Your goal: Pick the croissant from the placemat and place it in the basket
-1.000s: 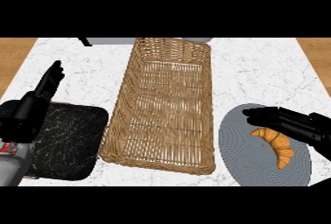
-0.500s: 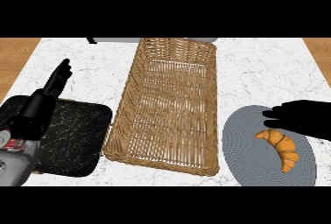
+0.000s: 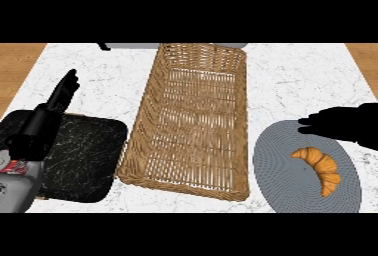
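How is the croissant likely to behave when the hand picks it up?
The croissant is curved with tapered ends, so it probably won't roll, but it might pivot if gripped at one tip. It looks small against the placemat, so it is likely light. Its ridged crust may crush if squeezed.

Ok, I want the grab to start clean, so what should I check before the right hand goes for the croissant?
1. Croissant lies uncovered on the placemat: ok.
2. Right hand is open and holds nothing: ok.
3. Right hand is centred over the croissant: not ok. It is over the placemat's far edge, apart from the croissant.
4. Right hand's height above the placemat: cannot tell from this single view.
5. Basket has room for the croissant, nothing seen inside it: ok.
6. Left hand is out of the way, open over the dark mat on the basket's other side: ok.
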